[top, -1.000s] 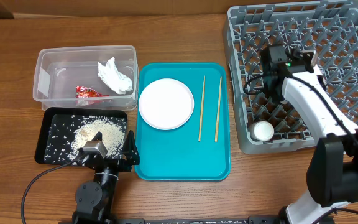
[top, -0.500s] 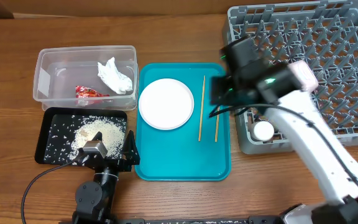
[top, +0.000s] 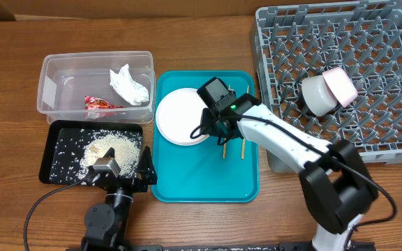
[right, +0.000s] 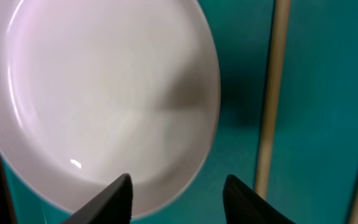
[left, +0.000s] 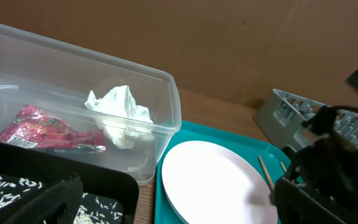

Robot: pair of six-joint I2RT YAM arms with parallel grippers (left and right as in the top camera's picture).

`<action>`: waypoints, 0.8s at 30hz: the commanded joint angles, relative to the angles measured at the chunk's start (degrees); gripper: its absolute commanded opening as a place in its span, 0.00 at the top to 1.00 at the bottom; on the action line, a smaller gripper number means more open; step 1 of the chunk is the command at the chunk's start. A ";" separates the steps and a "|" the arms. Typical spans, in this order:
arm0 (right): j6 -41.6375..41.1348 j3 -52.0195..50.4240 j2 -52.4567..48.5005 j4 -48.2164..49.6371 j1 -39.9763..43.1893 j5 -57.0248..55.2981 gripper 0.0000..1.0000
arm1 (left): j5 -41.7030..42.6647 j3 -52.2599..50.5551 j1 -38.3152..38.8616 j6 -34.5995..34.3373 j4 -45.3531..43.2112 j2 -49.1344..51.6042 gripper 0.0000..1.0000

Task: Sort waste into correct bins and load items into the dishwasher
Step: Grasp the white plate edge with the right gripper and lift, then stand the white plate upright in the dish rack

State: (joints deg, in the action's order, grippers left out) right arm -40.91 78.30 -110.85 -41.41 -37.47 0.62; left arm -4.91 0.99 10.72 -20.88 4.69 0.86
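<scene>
The white plate (top: 180,115) lies on the teal serving tray (top: 201,185). My right gripper (top: 211,131) hangs open over the plate's right rim; in the right wrist view its fingers (right: 178,193) straddle the rim of the plate (right: 104,93). Two chopsticks (top: 243,150) lie beside it, partly under the arm. The grey dish rack (top: 368,42) holds a tilted white bowl (top: 318,94). My left gripper (top: 128,174) is open and empty at the front of the black tray (top: 54,139), which holds rice (top: 107,148). The clear tub (top: 47,70) holds the napkin (top: 130,84) and the red packet (top: 100,103).
The left wrist view shows the tub (left: 166,93), the napkin (left: 120,112), the packet (left: 42,127), the plate (left: 216,180) and the right gripper's dark body (left: 328,162) at the plate's far edge. A cardboard wall stands behind the table. The small cup is hidden by the right arm.
My right arm has swung left from the dish rack to the plate on the teal tray, leaving a white bowl in the rack. The left arm has not moved.
</scene>
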 commanded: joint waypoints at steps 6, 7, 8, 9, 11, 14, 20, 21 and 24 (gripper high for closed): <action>-2.71 -0.35 -5.70 1.49 -0.09 2.51 0.89 | 0.48 -0.48 -0.59 -0.37 -0.24 -0.61 0.00; -2.86 -0.33 -5.68 0.85 -0.07 2.47 0.96 | 0.48 -0.48 -0.59 -0.37 -0.24 -0.61 0.00; -2.86 -0.31 -5.51 0.46 -0.07 2.45 0.96 | 0.48 -0.48 -0.59 -0.37 -0.24 -0.61 0.00; -2.86 -0.17 -5.18 -0.13 0.17 2.14 0.96 | 0.48 -0.48 -0.59 -0.37 -0.24 -0.61 0.00; -2.84 0.57 -3.54 -2.64 0.92 0.13 0.96 | 0.48 -0.48 -0.59 -0.37 -0.24 -0.61 0.00; -2.32 2.05 1.66 -6.91 2.01 -5.95 0.96 | 0.48 -0.48 -0.59 -0.37 -0.24 -0.59 0.00; 5.92 4.72 17.73 -9.51 3.61 -23.67 0.96 | 0.48 -0.48 -0.59 -0.37 -0.24 -0.59 0.00; 7.26 4.81 20.22 -9.03 3.89 -27.15 0.96 | 0.48 -0.48 -0.59 -0.37 -0.24 -0.59 0.00; 13.11 4.81 27.26 -6.14 5.35 -40.26 0.96 | 0.48 -0.48 -0.59 -0.37 -0.24 -0.59 0.00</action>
State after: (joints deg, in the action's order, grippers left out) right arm -34.85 80.88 -90.67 -48.88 -33.36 -22.50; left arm -4.91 0.99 10.72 -20.88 4.69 0.86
